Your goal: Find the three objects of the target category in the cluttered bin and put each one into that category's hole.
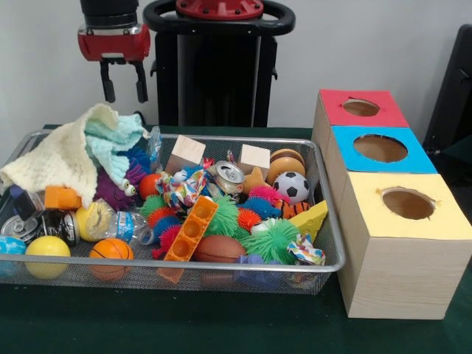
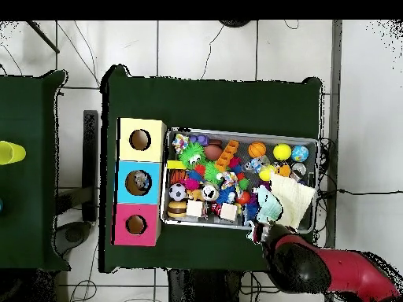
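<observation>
My gripper (image 1: 123, 87) hangs open and empty above the far left corner of the wire mesh bin (image 1: 221, 267), just over a cream and mint knitted cloth (image 1: 74, 151). One small clear bottle with a blue label (image 1: 122, 226) lies near the bin's front left, between a yellow toy and an orange basketball. Another clear bottle (image 1: 153, 146) sticks up behind the cloth, partly hidden. The red-topped box's round hole (image 1: 361, 108) is at the far right, behind the blue and yellow boxes. In the overhead view the arm (image 2: 315, 267) reaches to the bin's rim (image 2: 236, 132); the red box hole (image 2: 135, 225) is at lower left.
The bin is packed with balls, spiky toys, wooden blocks, an orange brick (image 1: 190, 230) and silver cans (image 1: 230, 175). The blue-topped hole (image 1: 380, 148) and yellow-topped hole (image 1: 408, 203) are nearer the camera. The cloth covers the bin's left part.
</observation>
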